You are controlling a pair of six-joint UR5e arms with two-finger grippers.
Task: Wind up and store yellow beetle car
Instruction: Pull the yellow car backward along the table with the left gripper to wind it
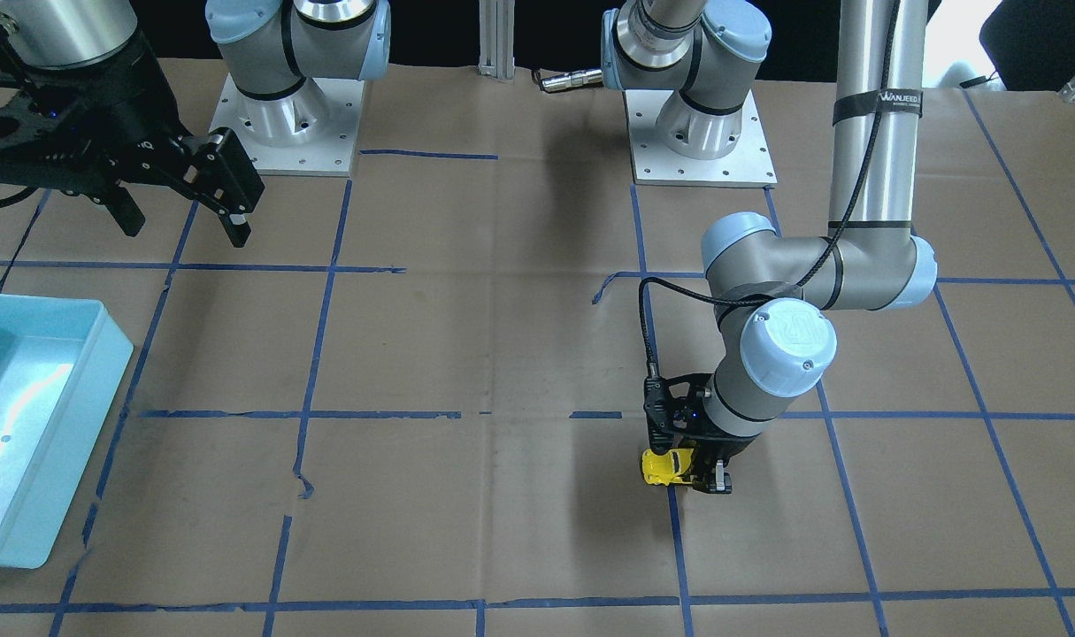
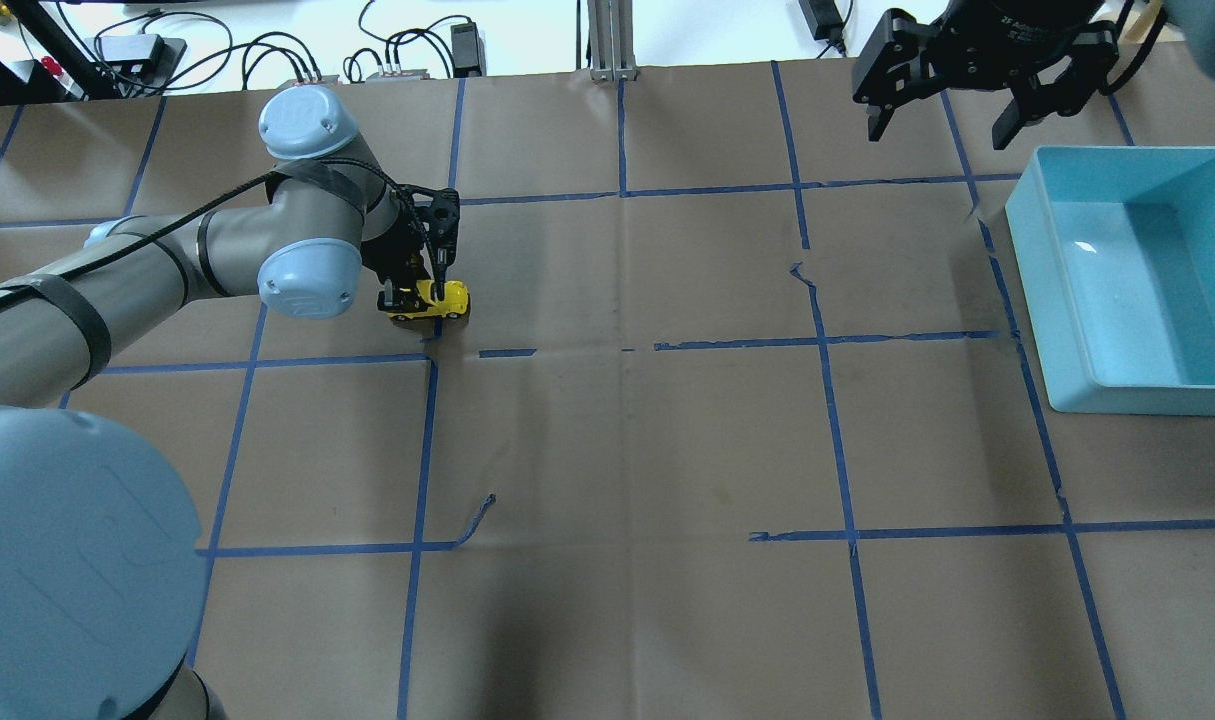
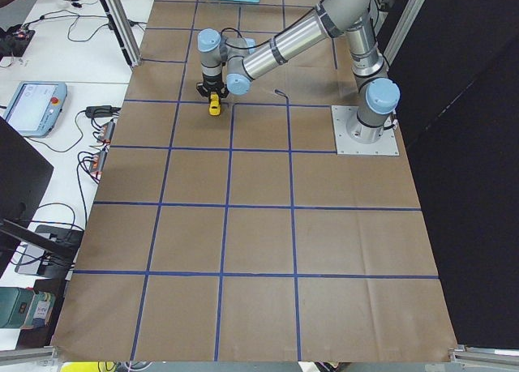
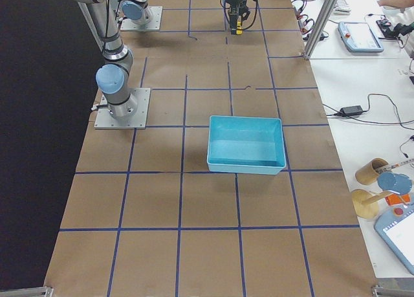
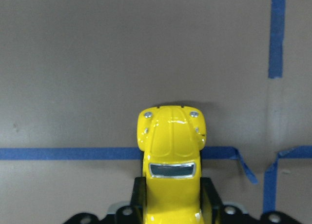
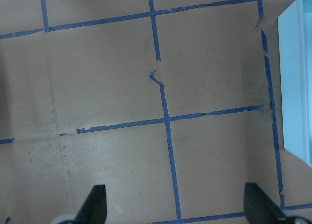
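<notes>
Yellow beetle car (image 5: 170, 151): judged light, rigid, glossy and slip-prone. Left gripper (image 2: 419, 292) jaws clamp its flanks on the counter (image 2: 617, 450); grip the sides. Right gripper (image 2: 937, 125) jaws spread, empty.

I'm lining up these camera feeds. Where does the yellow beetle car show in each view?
Front-facing: yellow beetle car, lower centre-right.
Overhead: upper left.
Exterior left: top, left of centre.
Exterior right: top centre.
Left wrist: bottom centre.
Right wrist: not in it.
Shared landmark: the left gripper clamped on it.
</notes>
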